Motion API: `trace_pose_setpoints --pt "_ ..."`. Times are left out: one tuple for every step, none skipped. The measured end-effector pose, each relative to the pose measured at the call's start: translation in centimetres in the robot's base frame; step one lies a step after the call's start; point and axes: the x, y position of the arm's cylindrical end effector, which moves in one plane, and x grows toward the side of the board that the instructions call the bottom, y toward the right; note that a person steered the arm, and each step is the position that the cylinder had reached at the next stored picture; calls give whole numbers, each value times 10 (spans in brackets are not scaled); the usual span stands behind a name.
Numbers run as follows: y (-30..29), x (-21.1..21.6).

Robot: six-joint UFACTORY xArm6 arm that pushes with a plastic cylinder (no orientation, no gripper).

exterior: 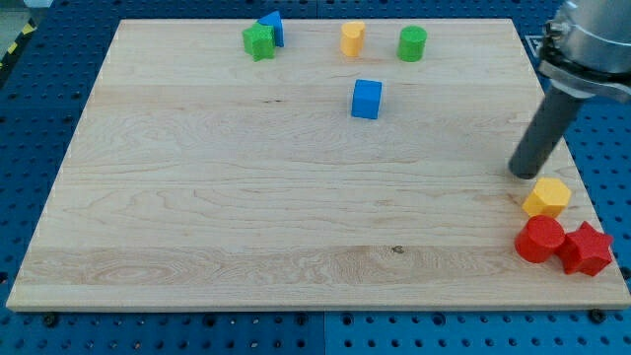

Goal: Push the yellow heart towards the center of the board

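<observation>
The yellow hexagon [545, 197] sits near the board's right edge, low in the view. My tip [524, 175] rests on the board just up and to the left of it, very close or touching; I cannot tell which. The dark rod rises from the tip towards the view's top right. A red round block [539, 240] and a red star [587, 248] lie just below the hexagon, at the bottom right corner.
The wooden board [197, 197] fills most of the view. Along its top lie a green star [258, 41] touching a blue triangular block [272, 27], a yellow heart [352, 38] and a green cylinder [412, 43]. A blue cube [366, 99] sits below the heart.
</observation>
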Motion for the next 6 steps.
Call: trace_pose_setpoints --pt "5 31" --pt "4 34" --pt "-21 -1" --pt "-68 -33" --pt "-129 -41" --pt "-204 -41"
